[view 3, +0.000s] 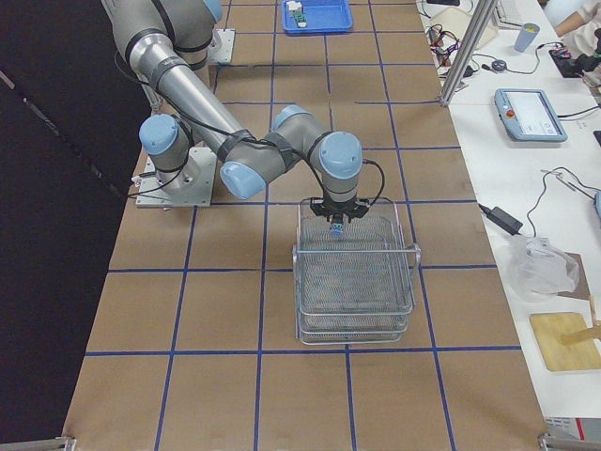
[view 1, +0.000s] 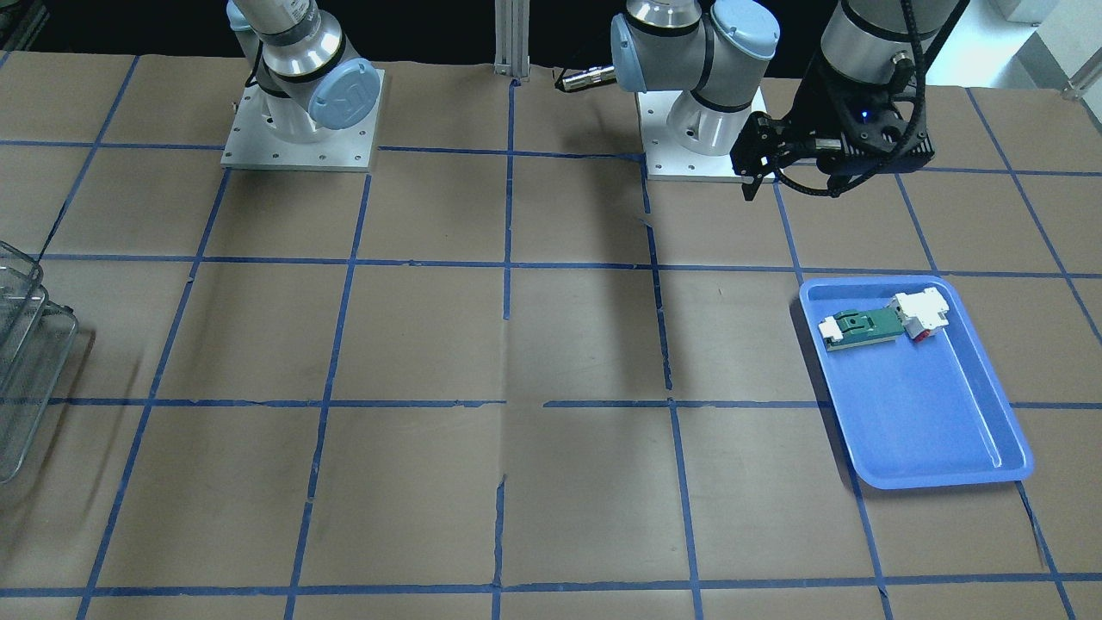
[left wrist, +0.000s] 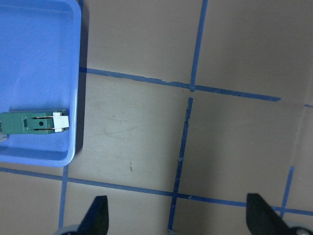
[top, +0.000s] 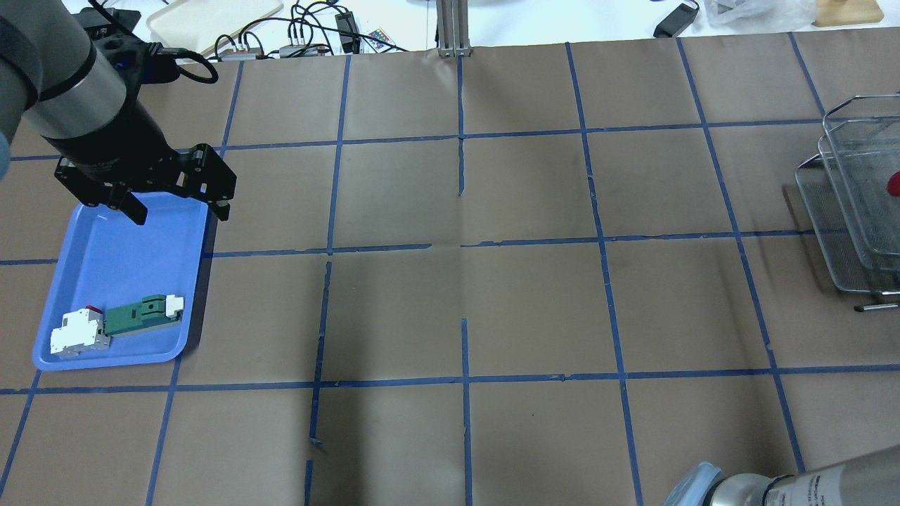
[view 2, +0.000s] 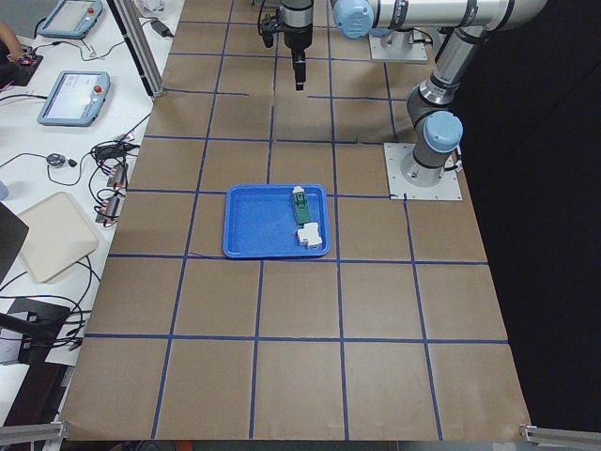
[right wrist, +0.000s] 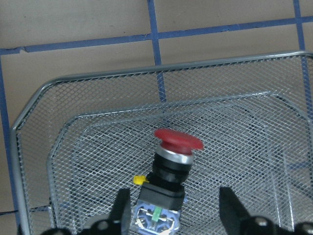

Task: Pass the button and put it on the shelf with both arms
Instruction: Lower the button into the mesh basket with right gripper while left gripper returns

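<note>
**While the button sits between spread fingers, the lift-off is your risk**

As the right hand (right wrist: 174,193) hangs low inside the shelf (right wrist: 98,98), its fingers (right wrist: 229,205) stand apart on either side of the button (right wrist: 171,161). Mesh shows between the blue-and-white rear block and one finger, so you are looking at a spread hand, not a clamped one. The button sits in what the side view suggests is the upper tier, near the robot's end. It is tilted, with its red cap pointing away from the wrist. Whether it rests fully on the wire cannot be told from these views.

Your trouble, most likely, comes on the way up. The other finger is just beside the block, and a slanted withdrawal could drag it and tip the button over. The broad round cap probably makes it top-heavy and apt to roll across the mesh toward the wall. The small yellow tab (right wrist: 140,180) on its side could catch in the wire.

Farther out, nothing can help you. The left hand (top: 179,211), wide and empty, hovers over bare table beside the blue tray (top: 119,253), at the opposite end of the tabletop (top: 464,281). There the green-and-white part (top: 144,314) and the white block (top: 79,336) lie side by side.
</note>
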